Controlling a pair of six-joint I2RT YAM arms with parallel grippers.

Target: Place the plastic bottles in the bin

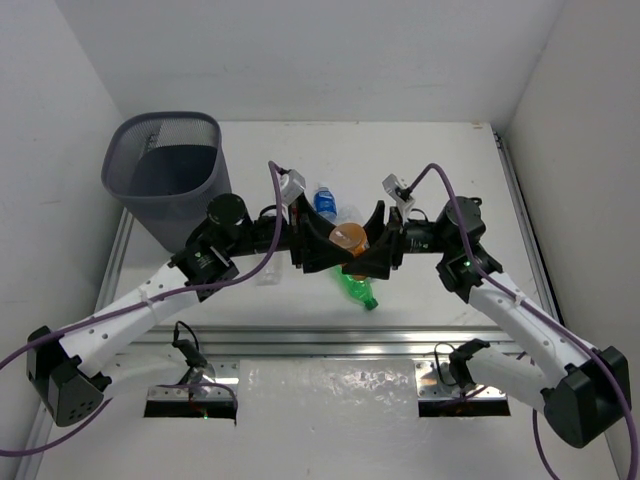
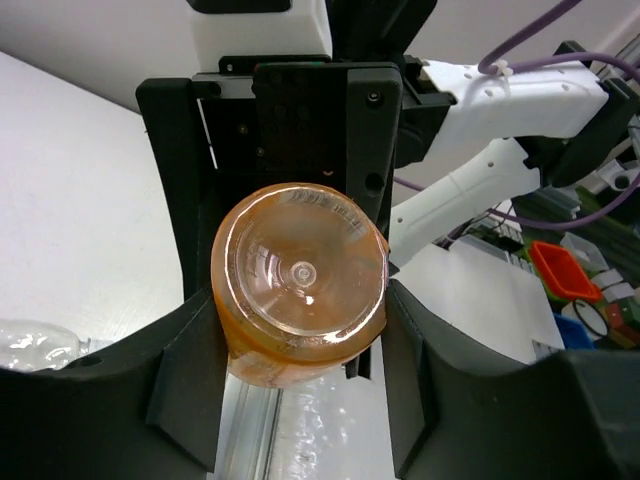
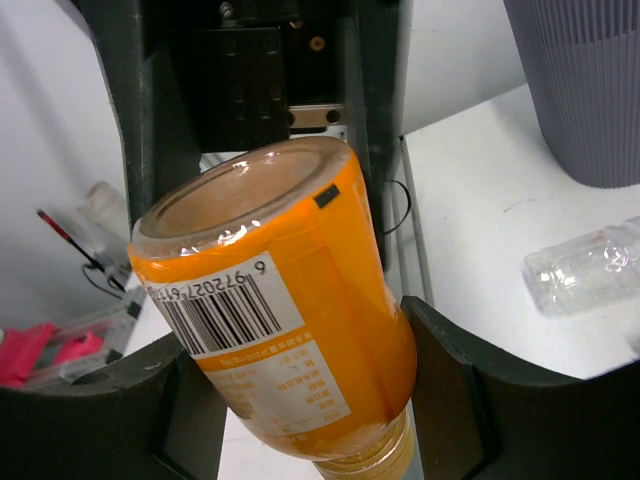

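Orange bottle (image 1: 350,238) in the spotlight: bright orange body, white barcode label on its side, and a clear ribbed base facing straight into the left wrist camera. It's up off the table, above the middle of the surface.

Both arms reach inward from the near edge, elbows out, wrists level and pointed at each other head-on. The left gripper (image 2: 300,310) has its jaws partly closed, pressed against the bottle's base end on both sides. The right gripper (image 3: 300,340) is also narrowed to the bottle's width, its fingers (image 3: 440,370) hugging the labelled body from the other end. So the bottle lies lengthwise between the two, gripped by both at once.

Below, a green bottle (image 1: 357,290) lies toward the near edge and a blue-labelled bottle (image 1: 324,203) just beyond the grippers. The bin (image 1: 165,175) stands at the far left corner, a clear bottle (image 3: 590,265) on the table near it.
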